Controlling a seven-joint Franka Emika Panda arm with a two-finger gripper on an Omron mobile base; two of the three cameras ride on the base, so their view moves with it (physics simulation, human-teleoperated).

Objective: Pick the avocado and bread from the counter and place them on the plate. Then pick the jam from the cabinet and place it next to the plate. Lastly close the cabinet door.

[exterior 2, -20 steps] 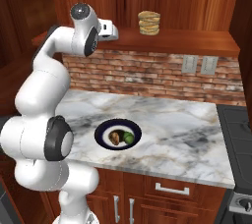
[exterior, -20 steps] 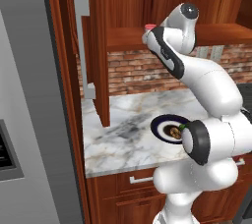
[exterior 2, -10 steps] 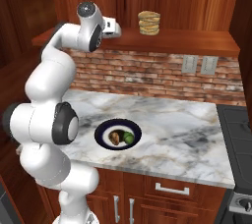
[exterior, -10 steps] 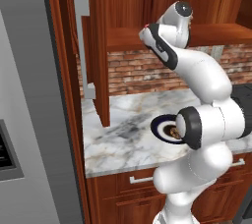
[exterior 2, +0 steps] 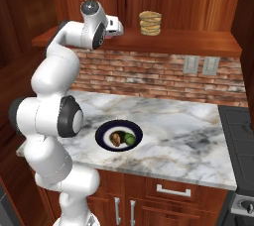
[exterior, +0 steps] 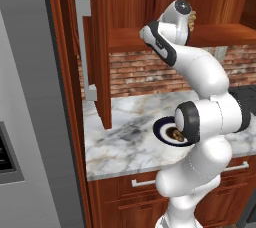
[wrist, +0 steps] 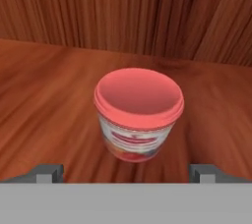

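the hand (wrist: 126,173) is spread wide and empty, up at the cabinet shelf (wrist: 44,95), with the jam (wrist: 139,112) upright on the shelf just beyond its fingertips (wrist: 49,173). the avocado (exterior 2: 129,139) and bread (exterior 2: 116,139) lie on the plate (exterior 2: 105,132) on the counter (exterior 2: 188,141).

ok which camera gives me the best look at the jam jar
The hand view: the jam stands upright, centred on the cabinet shelf, between the open fingers. In both base views the arm's hand blocks it.
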